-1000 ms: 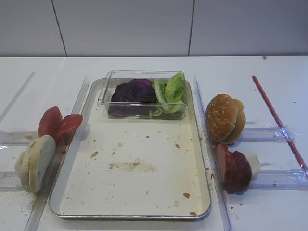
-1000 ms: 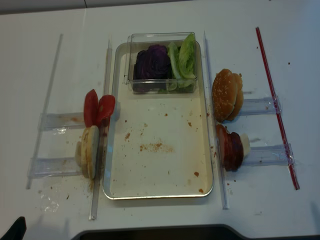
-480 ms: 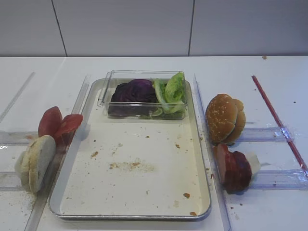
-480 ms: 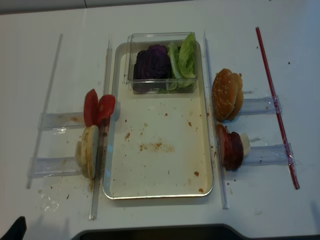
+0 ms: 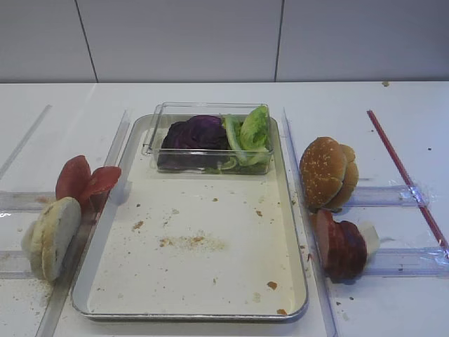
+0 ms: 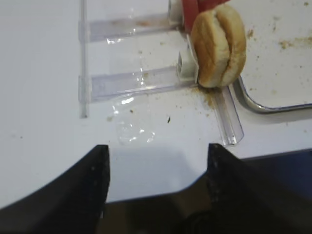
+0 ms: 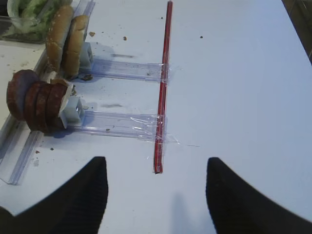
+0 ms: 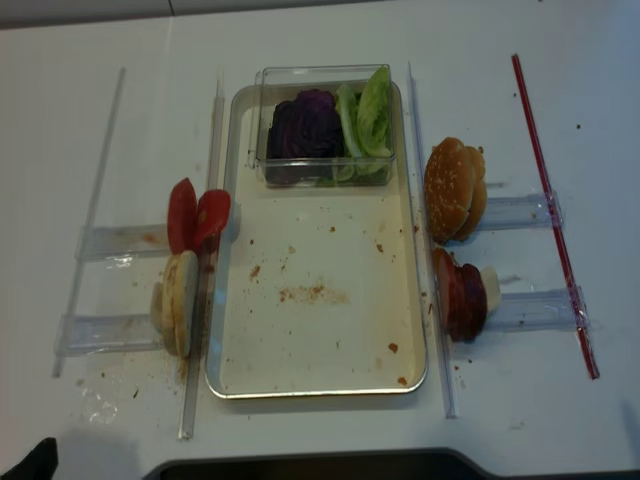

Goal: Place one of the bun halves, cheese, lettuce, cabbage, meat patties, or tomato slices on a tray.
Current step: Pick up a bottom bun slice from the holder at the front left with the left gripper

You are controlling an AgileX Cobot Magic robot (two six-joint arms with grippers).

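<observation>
Beside the tray (image 5: 105, 247), just off its left rim, the bun halves (image 5: 50, 237) stand on edge in a clear rack with the tomato slices (image 5: 85, 184) behind them, while the meat patties (image 5: 339, 246) stand at the right rim and the cabbage (image 5: 194, 133) and lettuce (image 5: 249, 133) sit in a clear box at the far end. Both the left gripper (image 6: 156, 195) and right gripper (image 7: 155, 195) hang released, gripping nothing, back from the tray's near corners. Since the buns lean together on edge, a pinch could likely catch two, topple them, or scatter more crumbs.

Two high views share tray (image 5: 295, 281), wrists low
</observation>
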